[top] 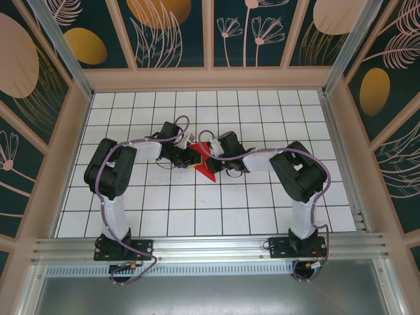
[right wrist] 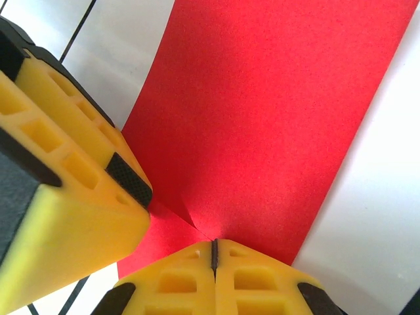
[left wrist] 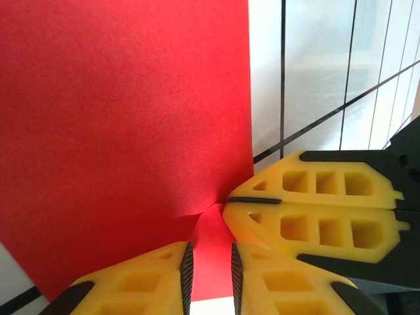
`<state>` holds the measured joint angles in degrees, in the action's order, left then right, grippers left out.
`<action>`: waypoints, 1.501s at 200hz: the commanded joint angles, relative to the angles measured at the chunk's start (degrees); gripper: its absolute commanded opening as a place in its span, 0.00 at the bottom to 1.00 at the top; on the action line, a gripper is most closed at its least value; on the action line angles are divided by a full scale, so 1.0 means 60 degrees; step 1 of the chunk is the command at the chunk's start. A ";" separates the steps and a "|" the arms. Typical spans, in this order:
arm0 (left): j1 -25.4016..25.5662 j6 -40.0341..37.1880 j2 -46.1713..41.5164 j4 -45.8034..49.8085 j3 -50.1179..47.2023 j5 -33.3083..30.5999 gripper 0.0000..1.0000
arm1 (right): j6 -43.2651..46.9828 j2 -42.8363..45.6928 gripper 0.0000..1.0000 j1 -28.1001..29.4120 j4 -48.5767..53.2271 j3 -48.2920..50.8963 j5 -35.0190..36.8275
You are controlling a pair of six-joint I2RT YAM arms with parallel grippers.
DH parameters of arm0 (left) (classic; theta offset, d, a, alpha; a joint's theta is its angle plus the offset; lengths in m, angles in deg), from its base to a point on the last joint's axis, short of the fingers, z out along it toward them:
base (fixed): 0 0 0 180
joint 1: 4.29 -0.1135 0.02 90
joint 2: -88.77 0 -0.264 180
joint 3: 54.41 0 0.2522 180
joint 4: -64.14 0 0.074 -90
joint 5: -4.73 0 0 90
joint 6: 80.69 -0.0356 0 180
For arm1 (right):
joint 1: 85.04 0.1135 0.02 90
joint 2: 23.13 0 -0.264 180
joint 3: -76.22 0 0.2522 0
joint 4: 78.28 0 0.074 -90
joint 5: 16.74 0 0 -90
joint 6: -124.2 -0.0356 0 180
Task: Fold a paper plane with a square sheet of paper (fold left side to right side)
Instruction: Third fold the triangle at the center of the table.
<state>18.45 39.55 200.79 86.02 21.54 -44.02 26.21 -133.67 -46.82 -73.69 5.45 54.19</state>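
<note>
Left gripper (left wrist: 210,257): yellow fingers with dark ribbed pads. The jaws stand a narrow gap apart, and red shows face-on through the gap. Neither pad is seen pressing on anything.
Right gripper (right wrist: 214,248): jaws pressed fully together, so only a thin dark seam shows between the pads. The tip pinches the red paper sheet (left wrist: 118,131) at a small pucker.
Grippers, relative position: tips nearly meet. In the left wrist view the right gripper enters from the right, with its tip just ahead of the left fingertips. In the right wrist view one left finger (right wrist: 72,216) lies close at the left of the right gripper's own fingers.
Red paper sheet, position: it starts at both tips and spreads away ahead of them. Creases fan out from the pinched point. In the top view it lies between the two grippers as a wedge, pointing toward the near side.
Table (top: 262,203): white, ruled in dark grid lines, visible beside the sheet's straight edges.
Arms: both reach inward and meet mid-table.
</note>
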 commanded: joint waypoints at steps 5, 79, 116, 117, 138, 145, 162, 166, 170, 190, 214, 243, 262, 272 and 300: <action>0.0033 -0.0213 0.0267 0.0045 0.0049 -0.0342 0.26 | 0.0090 -0.0429 0.00 -0.0085 0.0877 0.0036 0.0432; 0.0032 -0.0177 0.0633 0.0024 0.0188 -0.0561 0.25 | -0.0006 -0.0199 0.00 -0.0142 0.0793 -0.0001 0.0264; 0.0035 -0.0217 0.0846 0.0013 -0.0028 -0.0734 0.24 | -0.0159 0.0427 0.08 -0.0347 0.0801 -0.0256 0.0147; 0.0041 -0.0219 0.0858 0.0011 -0.0033 -0.0729 0.24 | -0.0161 0.0446 0.08 -0.0348 0.0799 -0.0269 0.0146; 0.0042 -0.0192 0.0996 -0.0113 -0.0176 -0.0753 0.24 | -0.0220 0.0739 0.14 -0.0456 0.0857 -0.0409 0.0058; 0.0047 -0.0177 0.1029 -0.0148 -0.0210 -0.0741 0.24 | -0.0249 0.0833 0.16 -0.0470 0.0865 -0.0433 0.0045; 0.0048 -0.0163 0.1074 -0.0211 -0.0273 -0.0744 0.24 | -0.0271 0.1076 0.21 -0.0473 0.0904 -0.0442 0.0025; 0.0047 -0.0162 0.1075 -0.0211 -0.0273 -0.0745 0.24 | -0.0272 0.1148 0.21 -0.0488 0.0953 -0.0443 0.0040; 0.0051 -0.0162 0.1075 -0.0224 -0.0287 -0.0746 0.24 | -0.0270 0.1203 0.22 -0.0489 0.1002 -0.0441 0.0064; 0.0048 -0.0162 0.1049 -0.0211 -0.0273 -0.0764 0.24 | -0.0233 0.1563 0.23 -0.0482 0.1333 -0.0412 0.0018; 0.0048 -0.0193 0.1002 -0.0152 -0.0220 -0.0779 0.24 | -0.0398 0.1911 0.22 -0.0403 0.1822 -0.0360 -0.0872; 0.0047 -0.0191 0.0929 -0.0123 -0.0214 -0.0834 0.24 | -0.0936 0.2014 0.20 -0.0124 0.2068 0.0065 -0.2216; 0.0048 -0.0200 0.0914 -0.0122 -0.0214 -0.0842 0.24 | -0.1187 0.1843 0.19 0.0032 0.2049 0.0316 -0.2606; 0.0046 -0.0206 0.0914 -0.0117 -0.0209 -0.0855 0.24 | -0.1188 0.1673 0.19 0.0103 0.2105 0.0300 -0.2626; 0.0048 -0.0228 0.0941 -0.0050 -0.0172 -0.0885 0.24 | -0.1241 0.1179 0.18 0.0134 0.2287 0.0019 -0.2499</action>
<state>18.32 39.55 202.89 85.58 21.89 -43.73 20.16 -124.08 -46.10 -62.30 6.39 41.16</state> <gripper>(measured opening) 0.239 0.184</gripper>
